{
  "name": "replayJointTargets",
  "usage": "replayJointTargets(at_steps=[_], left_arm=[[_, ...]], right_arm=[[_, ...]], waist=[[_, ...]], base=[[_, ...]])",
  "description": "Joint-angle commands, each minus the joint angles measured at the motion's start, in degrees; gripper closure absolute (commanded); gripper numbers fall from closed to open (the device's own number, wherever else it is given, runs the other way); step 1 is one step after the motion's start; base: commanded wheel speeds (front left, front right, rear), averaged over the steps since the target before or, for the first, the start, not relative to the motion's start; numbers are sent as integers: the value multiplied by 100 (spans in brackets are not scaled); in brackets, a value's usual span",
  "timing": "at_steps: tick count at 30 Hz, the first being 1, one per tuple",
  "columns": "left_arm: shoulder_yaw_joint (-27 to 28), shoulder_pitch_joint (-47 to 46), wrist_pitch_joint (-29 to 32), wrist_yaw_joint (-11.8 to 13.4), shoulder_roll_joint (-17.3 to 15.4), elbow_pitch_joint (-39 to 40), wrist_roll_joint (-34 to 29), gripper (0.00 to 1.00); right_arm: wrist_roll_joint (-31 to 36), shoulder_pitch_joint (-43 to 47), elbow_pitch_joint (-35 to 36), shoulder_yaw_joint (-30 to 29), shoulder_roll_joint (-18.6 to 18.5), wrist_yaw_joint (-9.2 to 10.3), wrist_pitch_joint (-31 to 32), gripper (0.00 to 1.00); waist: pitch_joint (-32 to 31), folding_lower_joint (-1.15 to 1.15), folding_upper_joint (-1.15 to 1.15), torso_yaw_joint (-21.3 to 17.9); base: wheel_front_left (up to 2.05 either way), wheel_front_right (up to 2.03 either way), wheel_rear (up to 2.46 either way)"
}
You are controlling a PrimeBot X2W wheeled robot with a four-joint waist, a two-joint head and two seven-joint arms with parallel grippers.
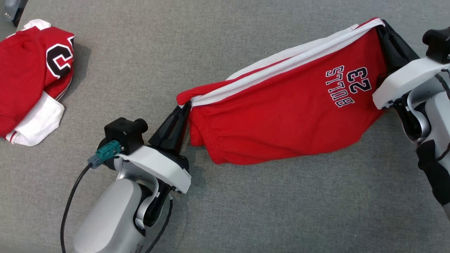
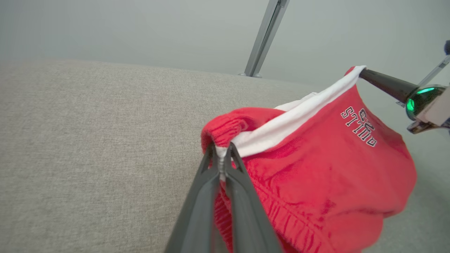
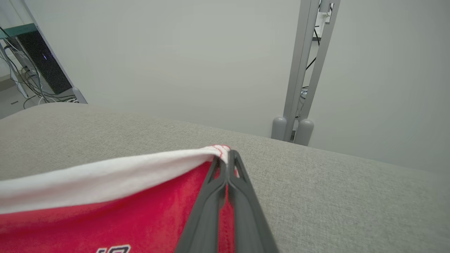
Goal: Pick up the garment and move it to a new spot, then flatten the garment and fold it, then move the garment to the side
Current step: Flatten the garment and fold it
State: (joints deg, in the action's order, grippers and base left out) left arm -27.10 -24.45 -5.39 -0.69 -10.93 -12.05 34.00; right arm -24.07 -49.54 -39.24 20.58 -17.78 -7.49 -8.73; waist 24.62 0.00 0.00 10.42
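Tension should be held even as the red shorts (image 1: 281,119), pinched at opposite ends by the clamped left gripper (image 1: 185,106) and right gripper (image 1: 380,27) above the grey surface (image 1: 246,211), are lowered flat.

Light: bright, even, diffuse. Shadows: soft, on the grey cloth (image 1: 246,211) under the shorts (image 1: 281,116) and beside the jersey (image 1: 28,70). Wrist views: edges bowed, shorts slightly blurred.
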Motion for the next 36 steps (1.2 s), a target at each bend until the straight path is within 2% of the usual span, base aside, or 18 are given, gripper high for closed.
replayJointTargets(at_steps=[1,5,6,7,8,9,16,19,23,28,36], left_arm=[[-11,-115,-40,-46,40,-57,29,100],[-78,-298,-129,-159,154,-372,35,100],[-93,-336,-162,-185,164,-437,26,86],[-106,-365,-196,-209,174,-484,17,44],[-116,-372,-236,-228,181,-533,13,0],[-123,-365,-271,-235,182,-585,5,0],[30,5,-694,133,142,-777,-142,0],[125,207,-850,468,99,-753,-352,0],[386,438,-963,668,92,-513,-488,0],[795,742,-981,739,113,-76,-671,0],[1353,1393,-985,676,101,323,-941,0]], right_arm=[[-50,-88,-120,26,-44,1,-44,100],[-221,-417,-699,297,-15,0,-162,100],[-271,-474,-795,364,8,0,-204,100],[-316,-524,-894,431,13,1,-248,78],[-376,-549,-953,499,23,0,-309,31],[-423,-558,-1001,567,48,0,-366,0],[-481,-216,-895,739,132,0,-654,0],[-264,134,-363,420,184,0,-653,0],[135,831,346,-225,363,0,-652,0],[607,1763,1112,-899,701,0,-652,0],[1012,3043,2036,-1482,1093,0,-653,0]], waist=[[119,0,0,121],[168,0,0,157],[176,0,0,156],[177,0,0,153],[172,0,0,148],[161,0,0,133],[-114,0,0,-43],[-258,0,0,-154],[-459,0,0,-276],[-731,0,0,-420],[-1123,0,0,-630]], base=[[0,0,0],[0,0,0],[0,0,0],[0,0,0],[0,0,0],[0,0,0],[0,0,0],[0,0,0],[0,0,0],[0,0,0],[0,0,0]])
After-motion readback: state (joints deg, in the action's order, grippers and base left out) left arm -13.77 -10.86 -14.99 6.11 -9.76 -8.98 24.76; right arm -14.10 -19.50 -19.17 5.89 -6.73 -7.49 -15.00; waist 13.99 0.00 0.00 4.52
